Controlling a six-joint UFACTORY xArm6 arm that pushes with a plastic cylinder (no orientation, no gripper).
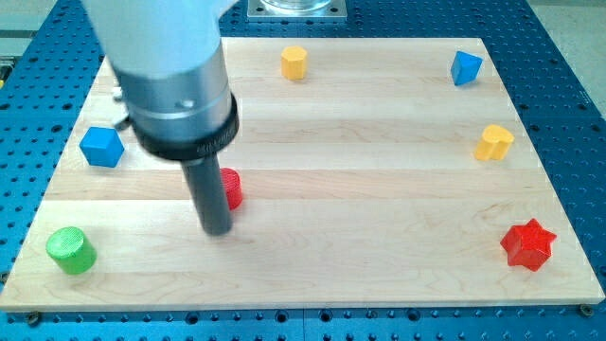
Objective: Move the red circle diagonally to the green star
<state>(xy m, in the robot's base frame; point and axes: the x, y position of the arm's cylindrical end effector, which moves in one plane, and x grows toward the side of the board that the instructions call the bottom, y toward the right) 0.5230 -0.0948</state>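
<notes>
the arm carries no pincer; it ends in a straight dark rod, so there is no open or closed state to report. my tip (217, 230) is moving low over the wooden board (360, 189) in the view's left half, slightly below the board's middle height.

the red circle (231, 188), the task's block, is partly hidden behind the rod; only its right portion shows. it lies just beside the rod, at about 1 o'clock from my tip. whether the rod touches it cannot be told.

no green star can be made out. the only green block is a green cylinder (71, 250), near the board's lower left corner, at about 8 o'clock from my tip and well apart from it.

other blocks:
- blue cube (101, 147), near the left edge, at about 10 o'clock from my tip.
- yellow hexagonal block (294, 62), near the top edge, at about 1 o'clock from my tip.
- blue block (465, 67), shape unclear, near the upper right corner.
- yellow heart-like block (493, 142), near the right edge, at about 2 o'clock from the red circle.
- red star (527, 244), near the lower right corner, at about 3 o'clock from my tip and well apart from it.

all blocks stand separate from one another.
</notes>
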